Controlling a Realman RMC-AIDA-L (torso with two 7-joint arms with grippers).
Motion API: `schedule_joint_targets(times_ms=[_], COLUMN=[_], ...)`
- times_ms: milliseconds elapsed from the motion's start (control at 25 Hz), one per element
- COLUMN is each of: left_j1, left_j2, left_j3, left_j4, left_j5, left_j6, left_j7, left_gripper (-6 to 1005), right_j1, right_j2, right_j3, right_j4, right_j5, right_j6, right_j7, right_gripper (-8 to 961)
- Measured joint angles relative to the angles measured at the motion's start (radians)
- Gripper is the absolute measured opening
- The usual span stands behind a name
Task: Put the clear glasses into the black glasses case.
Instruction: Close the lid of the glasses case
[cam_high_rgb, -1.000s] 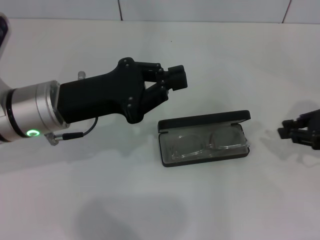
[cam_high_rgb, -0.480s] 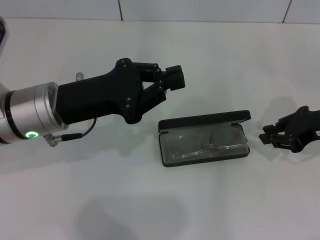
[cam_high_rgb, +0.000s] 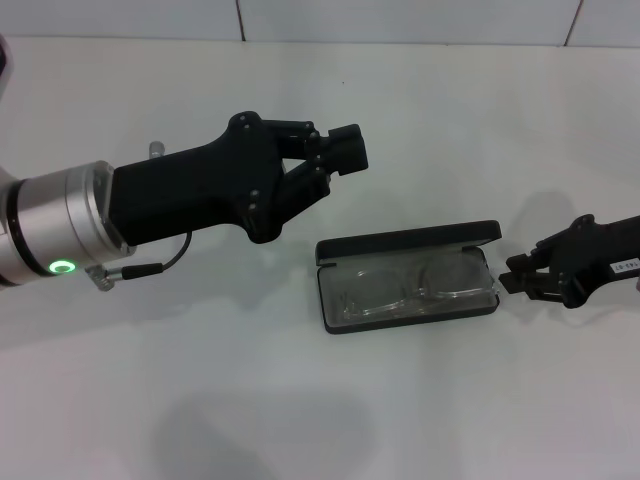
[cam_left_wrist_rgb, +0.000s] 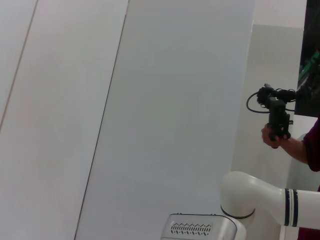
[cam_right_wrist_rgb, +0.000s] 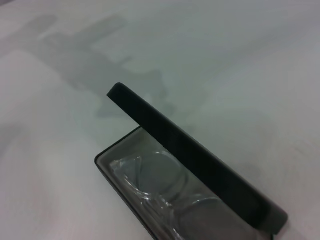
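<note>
Right hand (cam_high_rgb: 512, 277) beside black glasses case (cam_high_rgb: 408, 277).

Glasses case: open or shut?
Open. The glasses case has its lid raised at the back, and the clear glasses lie inside.

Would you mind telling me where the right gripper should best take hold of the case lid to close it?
Probably the lid's free long edge near its right end, from the right gripper's side: the lid stands raised behind the glasses, hinged at the back.

Clear glasses (cam_right_wrist_rgb: 165, 192) inside open black glasses case (cam_right_wrist_rgb: 200, 160)
</note>
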Motion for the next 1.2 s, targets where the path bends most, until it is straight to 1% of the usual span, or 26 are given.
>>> schedule_joint_targets(times_ms=[520, 720, 1000, 1200], left_j1=[0.007, 0.009, 0.018, 0.019], left_j2=[0.0, 0.002, 0.005, 0.005], left_j3=[0.0, 0.0, 0.0, 0.0], left_j4=[-0.001, -0.002, 0.004, 0.001], left_j5=[0.0, 0.0, -0.011, -0.012], left_j6=[0.0, 0.007, 0.01, 0.011], left_j7=[0.0, 0.0, -0.011, -0.014], left_gripper=[95, 96, 98, 99], right_j1=[0.013, 0.024, 0.03, 0.034], right_j2=[0.002, 0.002, -0.006, -0.007], right_j3=[-0.053, -0.071, -0.071, -0.068], right_j4=[0.0, -0.012, -0.048, -0.067], right_j5=[0.007, 0.009, -0.005, -0.051], right_j6=[0.023, 0.023, -0.002, -0.025], right_j7=[0.006, 0.054, 0.131, 0.175], right_gripper=[196, 196, 196, 196])
